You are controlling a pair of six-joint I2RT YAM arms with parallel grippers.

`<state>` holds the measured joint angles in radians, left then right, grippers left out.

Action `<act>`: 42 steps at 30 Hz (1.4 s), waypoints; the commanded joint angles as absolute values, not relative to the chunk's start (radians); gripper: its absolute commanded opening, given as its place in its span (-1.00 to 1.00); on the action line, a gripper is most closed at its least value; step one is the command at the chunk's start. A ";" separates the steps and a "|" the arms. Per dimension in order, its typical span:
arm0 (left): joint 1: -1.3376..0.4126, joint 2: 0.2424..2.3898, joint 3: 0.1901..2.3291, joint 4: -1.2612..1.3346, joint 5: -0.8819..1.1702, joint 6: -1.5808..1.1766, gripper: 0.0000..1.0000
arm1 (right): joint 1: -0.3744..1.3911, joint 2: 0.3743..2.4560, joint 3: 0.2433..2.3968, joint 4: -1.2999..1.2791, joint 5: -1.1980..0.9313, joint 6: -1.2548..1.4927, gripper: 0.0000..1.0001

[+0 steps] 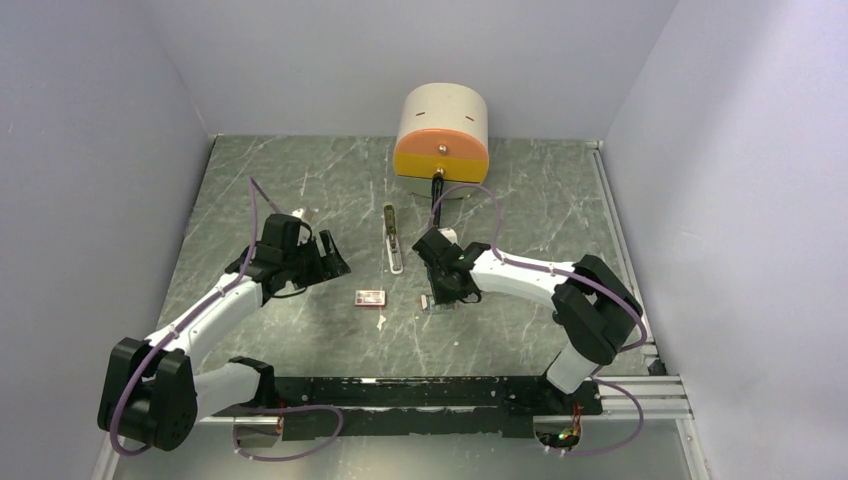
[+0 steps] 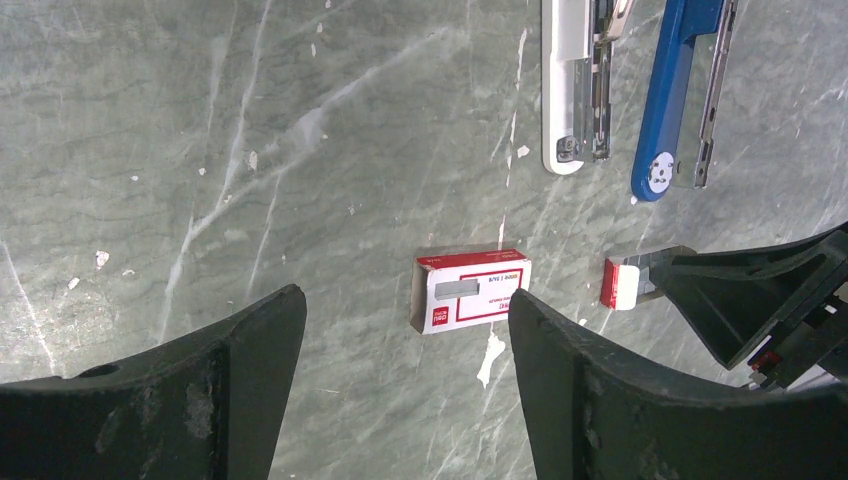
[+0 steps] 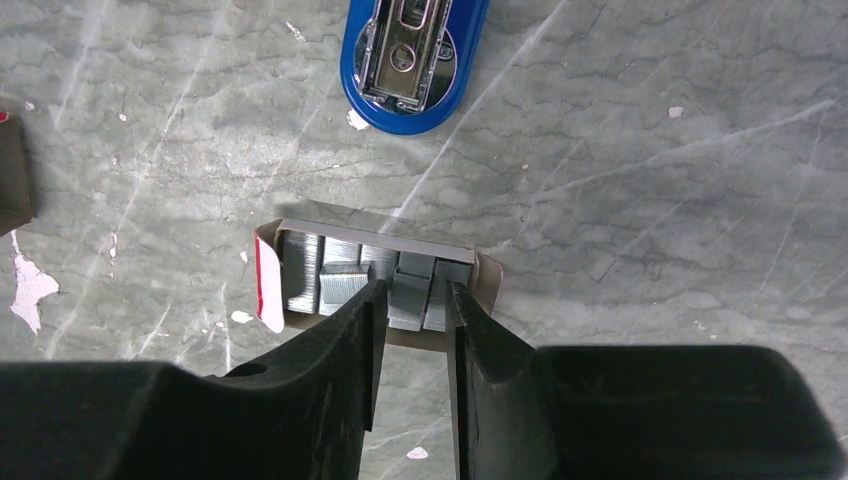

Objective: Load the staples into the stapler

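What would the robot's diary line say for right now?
step: picking staples | left tool: open, near red-and-white box | right tool: tips astride staples in tray, grip unclear | stapler: lying open

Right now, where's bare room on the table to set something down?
Bare table: back-left corner beside the orange-faced drum, and behind the right arm toward the right edge. Crowded: the middle, with stapler, red-and-white box, staples, left gripper, right gripper.

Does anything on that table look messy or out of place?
Yes: the staples in the little open tray lie as loose, staggered strips, not one neat block, and white flecks dot the table.
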<state>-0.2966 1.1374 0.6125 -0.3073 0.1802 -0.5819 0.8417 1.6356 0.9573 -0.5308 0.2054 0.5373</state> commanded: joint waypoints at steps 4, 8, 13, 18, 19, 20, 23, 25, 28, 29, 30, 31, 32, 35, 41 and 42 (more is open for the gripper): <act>-0.301 1.140 0.611 -0.304 0.205 -0.568 0.57 | 0.847 1.659 0.952 -0.518 0.212 0.544 -0.36; -0.301 1.140 0.611 -0.304 0.204 -0.569 0.57 | 0.847 1.670 0.953 -0.517 0.210 0.545 -0.38; -0.301 1.137 0.609 -0.305 0.204 -0.568 0.57 | 0.847 1.666 0.951 -0.517 0.212 0.550 -0.52; -0.301 1.133 0.611 -0.308 0.202 -0.569 0.57 | 0.847 1.622 0.955 -0.525 0.235 0.559 -0.61; -0.300 1.132 0.611 -0.308 0.202 -0.569 0.57 | 0.847 1.611 0.958 -0.527 0.238 0.560 -0.61; -0.301 1.131 0.611 -0.308 0.200 -0.569 0.57 | 0.847 1.599 0.959 -0.530 0.244 0.560 -0.61; -0.301 1.129 0.612 -0.310 0.200 -0.569 0.57 | 0.846 1.568 0.968 -0.537 0.251 0.561 -0.62; -0.301 1.127 0.613 -0.311 0.201 -0.569 0.57 | 0.847 1.551 0.969 -0.537 0.251 0.563 -0.61; -0.301 1.123 0.615 -0.316 0.198 -0.568 0.57 | 0.846 1.531 0.975 -0.534 0.254 0.565 -0.61; -0.301 1.121 0.616 -0.319 0.199 -0.569 0.57 | 0.846 1.525 0.978 -0.534 0.264 0.564 -0.60; -0.301 1.118 0.617 -0.319 0.198 -0.569 0.57 | 0.843 1.522 0.982 -0.535 0.287 0.562 -0.60; -0.301 1.114 0.617 -0.320 0.198 -0.570 0.57 | 0.838 1.520 0.986 -0.533 0.302 0.558 -0.60; -0.300 1.112 0.617 -0.321 0.198 -0.569 0.57 | 0.825 1.520 0.990 -0.533 0.312 0.553 -0.60; -0.301 1.108 0.619 -0.325 0.199 -0.570 0.57 | 0.764 1.524 0.988 -0.514 0.307 0.529 -0.60; -0.301 1.109 0.623 -0.328 0.204 -0.570 0.57 | 0.643 1.590 0.976 -0.469 0.267 0.461 -0.60; -0.301 1.109 0.624 -0.329 0.202 -0.570 0.57 | 0.634 1.605 0.974 -0.465 0.260 0.451 -0.60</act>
<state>-0.2966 1.1244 0.6125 -0.3126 0.1806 -0.5819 0.6796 1.5494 0.9703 -0.5018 0.2699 0.5060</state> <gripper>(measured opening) 0.788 0.205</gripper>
